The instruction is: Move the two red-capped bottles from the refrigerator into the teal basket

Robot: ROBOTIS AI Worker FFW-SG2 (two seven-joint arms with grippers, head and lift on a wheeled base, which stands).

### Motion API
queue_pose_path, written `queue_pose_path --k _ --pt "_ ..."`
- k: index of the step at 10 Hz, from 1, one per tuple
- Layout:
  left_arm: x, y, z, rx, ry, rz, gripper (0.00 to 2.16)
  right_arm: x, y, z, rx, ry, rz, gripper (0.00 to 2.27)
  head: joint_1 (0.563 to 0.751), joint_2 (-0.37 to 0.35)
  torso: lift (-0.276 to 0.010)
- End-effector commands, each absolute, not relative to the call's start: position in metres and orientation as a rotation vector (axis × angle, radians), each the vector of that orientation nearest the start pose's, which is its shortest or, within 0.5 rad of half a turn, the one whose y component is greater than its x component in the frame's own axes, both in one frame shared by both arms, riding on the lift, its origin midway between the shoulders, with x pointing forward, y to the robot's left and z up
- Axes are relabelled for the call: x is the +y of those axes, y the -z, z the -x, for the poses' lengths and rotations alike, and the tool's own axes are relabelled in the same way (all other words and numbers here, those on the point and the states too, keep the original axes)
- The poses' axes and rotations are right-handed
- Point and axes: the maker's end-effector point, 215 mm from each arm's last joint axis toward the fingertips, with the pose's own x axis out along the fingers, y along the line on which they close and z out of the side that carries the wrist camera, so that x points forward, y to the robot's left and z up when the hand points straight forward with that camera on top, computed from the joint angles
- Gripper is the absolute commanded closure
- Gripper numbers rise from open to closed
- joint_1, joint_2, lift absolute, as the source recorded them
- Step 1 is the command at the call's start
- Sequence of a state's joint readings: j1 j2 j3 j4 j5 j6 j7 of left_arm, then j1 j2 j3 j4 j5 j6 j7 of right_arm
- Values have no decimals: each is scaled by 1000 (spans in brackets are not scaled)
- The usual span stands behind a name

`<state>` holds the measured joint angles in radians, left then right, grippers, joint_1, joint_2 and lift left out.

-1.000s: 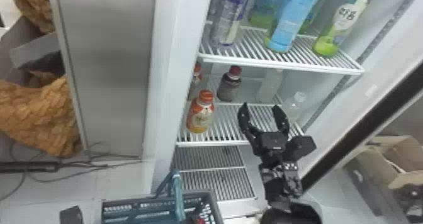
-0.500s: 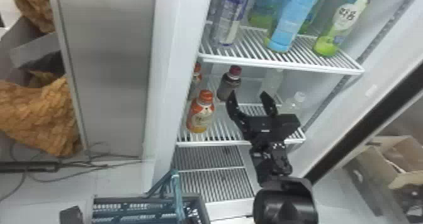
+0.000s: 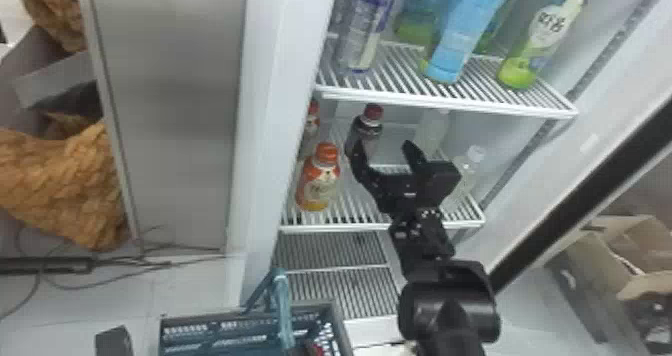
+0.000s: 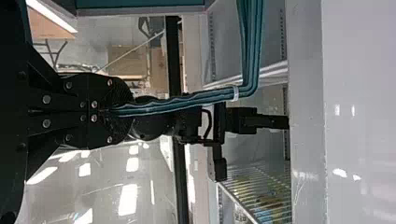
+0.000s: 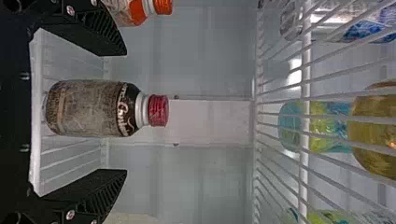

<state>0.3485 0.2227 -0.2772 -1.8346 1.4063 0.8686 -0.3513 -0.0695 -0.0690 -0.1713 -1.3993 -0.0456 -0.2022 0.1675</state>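
Dark red-capped bottle (image 5: 93, 107) is your target: upright on the lower wire shelf (image 3: 320, 227) inside the fridge, label and cap facing you clean in the right wrist view. Right gripper (image 3: 384, 147) is spread wide, nothing held, one finger to either side of the bottle; no contact seen.

What's changed: over the last second your right gripper has shifted left across the shelf and deeper in, from well off the bottle to lined up with it. Bottle itself hasn't budged. For the task, that means the approach looks nearly done; next you'd likely push in a bit more, close, then lift clear.

Just beside it, nearer the front, stands an orange-capped bottle (image 3: 320, 180). Wrong colour cap, don't take it; it could get knocked on your way out. A clear bottle (image 3: 466, 172) sits on the other side. Upper shelf (image 3: 450, 107) hangs close overhead, so keep the lift low.

Teal basket (image 3: 200, 314) waits below, outside the fridge. There's a red spot (image 3: 316, 349) in it, probably the first bottle's cap; can't confirm. If so, this is the last one. Left gripper (image 4: 119, 112) is clamped on the teal handle (image 4: 252, 46); hold the basket steady for the drop.
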Motion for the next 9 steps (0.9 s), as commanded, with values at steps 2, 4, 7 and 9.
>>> queue_pose_path --k 2,4,7,9 --pt "-72 377 -275 871 1018 1328 1145 -309 330 -623 -66 -6 33 117 695 -350 -228" --pt "-73 376 -276 869 1019 1331 1145 -315 331 -631 -57 17 50 122 695 -350 -228" --pt "-73 377 -279 869 1019 1332 1145 -324 333 -646 -23 40 71 124 695 -350 -228" --pt "-74 378 -280 870 1019 1331 1145 -327 339 -653 8 47 66 125 695 -350 -228"
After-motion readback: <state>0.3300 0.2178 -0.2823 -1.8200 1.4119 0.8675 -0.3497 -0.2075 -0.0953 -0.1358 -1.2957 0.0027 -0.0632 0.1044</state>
